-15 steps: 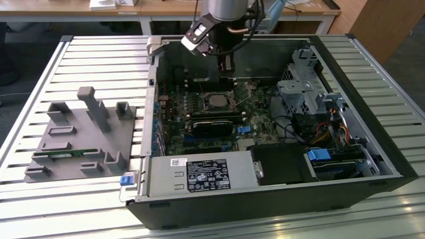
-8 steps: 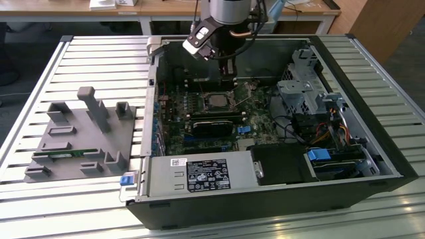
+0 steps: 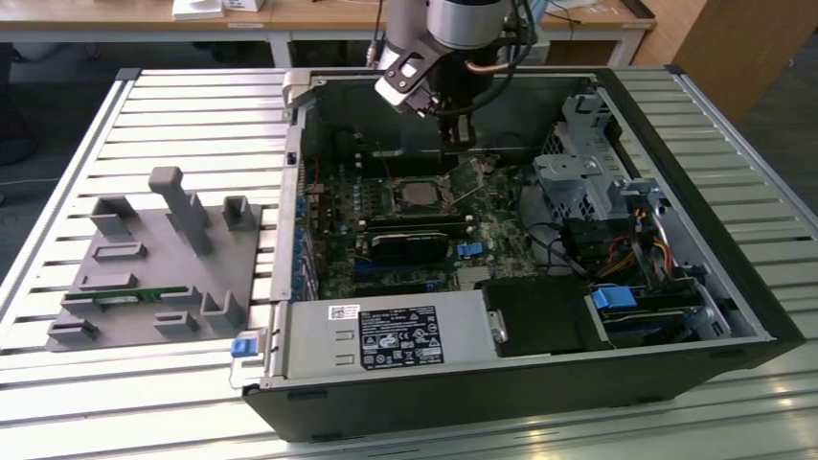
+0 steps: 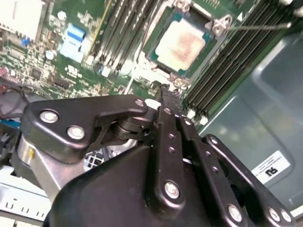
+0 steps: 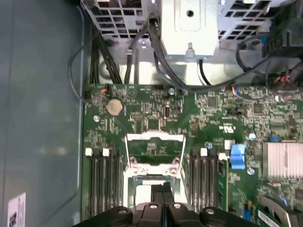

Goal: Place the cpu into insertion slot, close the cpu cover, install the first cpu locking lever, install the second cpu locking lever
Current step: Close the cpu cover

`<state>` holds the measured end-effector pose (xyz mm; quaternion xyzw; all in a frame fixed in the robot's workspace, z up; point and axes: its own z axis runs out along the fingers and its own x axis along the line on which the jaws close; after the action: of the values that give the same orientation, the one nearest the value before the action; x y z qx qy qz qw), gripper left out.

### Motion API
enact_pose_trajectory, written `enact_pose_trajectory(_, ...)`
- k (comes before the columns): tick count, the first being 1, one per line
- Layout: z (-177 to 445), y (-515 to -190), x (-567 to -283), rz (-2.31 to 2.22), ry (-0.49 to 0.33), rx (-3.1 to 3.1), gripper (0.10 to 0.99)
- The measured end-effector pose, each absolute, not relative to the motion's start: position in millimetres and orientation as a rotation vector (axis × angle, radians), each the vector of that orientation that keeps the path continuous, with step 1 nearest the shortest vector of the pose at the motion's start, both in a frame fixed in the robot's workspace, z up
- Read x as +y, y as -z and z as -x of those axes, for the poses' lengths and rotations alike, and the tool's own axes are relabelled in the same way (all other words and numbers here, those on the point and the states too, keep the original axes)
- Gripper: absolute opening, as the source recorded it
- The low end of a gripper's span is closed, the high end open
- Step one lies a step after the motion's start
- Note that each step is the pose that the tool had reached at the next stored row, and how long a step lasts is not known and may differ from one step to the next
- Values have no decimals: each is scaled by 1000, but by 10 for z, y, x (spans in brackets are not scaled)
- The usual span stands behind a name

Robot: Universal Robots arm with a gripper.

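Silver-beige metal tops the cpu (image 3: pixel 416 195), seated flat in its socket on the green motherboard (image 3: pixel 335 261) of an open black computer case (image 3: pixel 511 402) lying on the slatted table (image 3: pixel 167 96).

Exterior view: the gripper (image 3: pixel 457 144) hangs above the board, slightly toward the exterior view's right of the cpu.

Second wrist view: the smooth square chip lies just beyond the fingertips and apart from them, between ribbed black memory slots (image 4: pixel 227 61).

First wrist view: the black fingers (image 5: pixel 157 194) are pressed together, gripping nothing. The cpu cover (image 5: pixel 155 150), a thin silvery frame with a square opening, stands swung open directly ahead.
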<state>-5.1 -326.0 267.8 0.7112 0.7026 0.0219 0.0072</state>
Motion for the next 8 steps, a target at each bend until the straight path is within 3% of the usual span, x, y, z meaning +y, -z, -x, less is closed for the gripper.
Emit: enact_pose_trajectory(8, -112, -2620, -3207, -2223, -65, 2196, 106)
